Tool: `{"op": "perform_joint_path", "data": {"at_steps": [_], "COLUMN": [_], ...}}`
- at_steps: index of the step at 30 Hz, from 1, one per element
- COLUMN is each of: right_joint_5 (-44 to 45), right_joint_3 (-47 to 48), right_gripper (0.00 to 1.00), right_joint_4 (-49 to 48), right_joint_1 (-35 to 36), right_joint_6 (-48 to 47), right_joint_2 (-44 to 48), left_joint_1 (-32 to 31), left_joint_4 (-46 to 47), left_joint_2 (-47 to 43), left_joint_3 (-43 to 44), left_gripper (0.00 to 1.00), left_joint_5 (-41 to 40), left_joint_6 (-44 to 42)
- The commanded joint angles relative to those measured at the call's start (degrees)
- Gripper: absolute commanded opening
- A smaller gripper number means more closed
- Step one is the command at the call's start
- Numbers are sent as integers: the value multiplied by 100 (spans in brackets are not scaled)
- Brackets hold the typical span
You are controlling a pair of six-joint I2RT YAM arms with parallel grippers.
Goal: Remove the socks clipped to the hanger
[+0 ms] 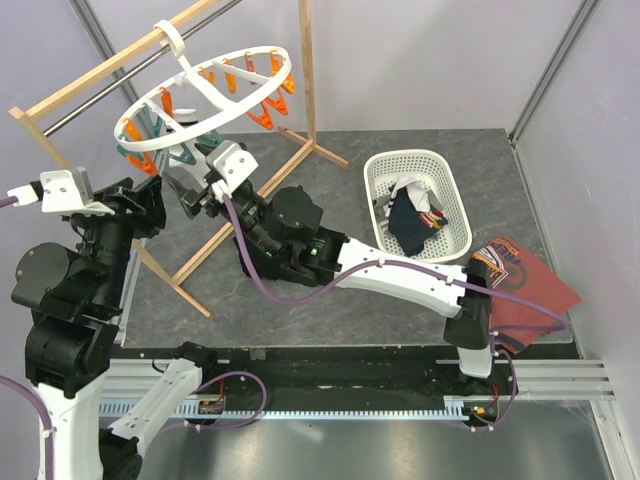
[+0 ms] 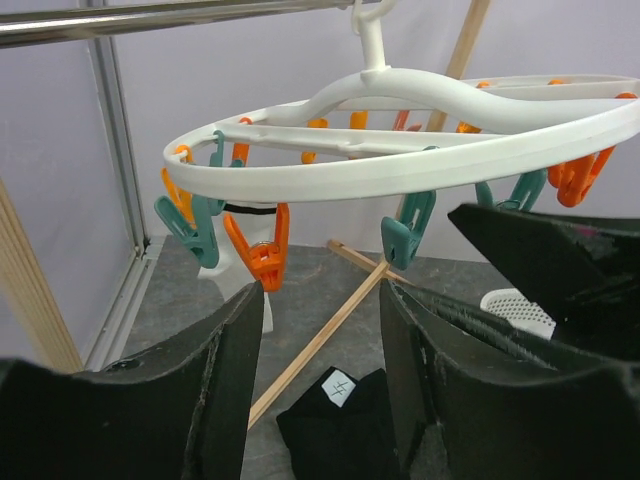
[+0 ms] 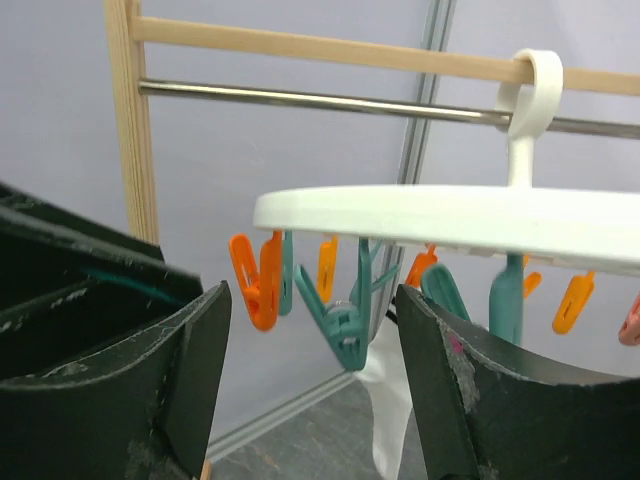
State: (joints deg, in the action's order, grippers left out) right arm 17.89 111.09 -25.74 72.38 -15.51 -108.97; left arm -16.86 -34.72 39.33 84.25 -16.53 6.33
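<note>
L gripper hovering w/ jaws apart, empty, beneath round white plastic peg hanger. White sock dangling from teal peg. R gripper gaping wide, empty, facing it. Other socks lying in white basket.

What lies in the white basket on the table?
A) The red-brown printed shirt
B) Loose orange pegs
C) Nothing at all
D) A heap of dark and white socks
D: the top view shows the basket holding a heap of dark and white socks, while the shirt lies outside it.
</note>
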Motion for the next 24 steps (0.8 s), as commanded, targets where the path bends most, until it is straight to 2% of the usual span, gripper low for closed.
{"op": "perform_joint_path", "data": {"at_steps": [1,6,9,11,14,15,18,21,24], "right_joint_5": [57,214,469,750,1023,1076,1234,1366,1463], "right_joint_3": [938,1512,1644,1679,1767,1758,1601,1495,1477], "right_gripper": [74,73,69,62,47,39,26,20,18], "right_joint_4": [226,411,325,262,201,131,-62,-282,-248], "right_joint_1": [31,31,74,110,145,145,145,101,-31], "right_joint_6": [-321,-540,-699,-980,-1165,-1174,-1305,-1446,-1280], "right_joint_2": [-493,-959,-1074,-1135,-1153,-1136,-1013,-881,-810], "left_joint_1": [-19,-19,-19,-19,-19,-19,-19,-10,-19], "left_joint_4": [-43,-70,-70,-79,-79,-105,-184,-193,-184], "left_joint_2": [-92,-163,-198,-207,-180,-137,-145,-198,-172], "left_joint_3": [13,22,30,39,48,65,127,92,118], "left_gripper": [57,57,58,58,58,58,58,58,59], "left_joint_5": [-166,-183,-280,-315,-315,-298,-306,-368,-289], "left_joint_6": [-185,-158,-167,-193,-167,-167,-167,-150,-245]}}
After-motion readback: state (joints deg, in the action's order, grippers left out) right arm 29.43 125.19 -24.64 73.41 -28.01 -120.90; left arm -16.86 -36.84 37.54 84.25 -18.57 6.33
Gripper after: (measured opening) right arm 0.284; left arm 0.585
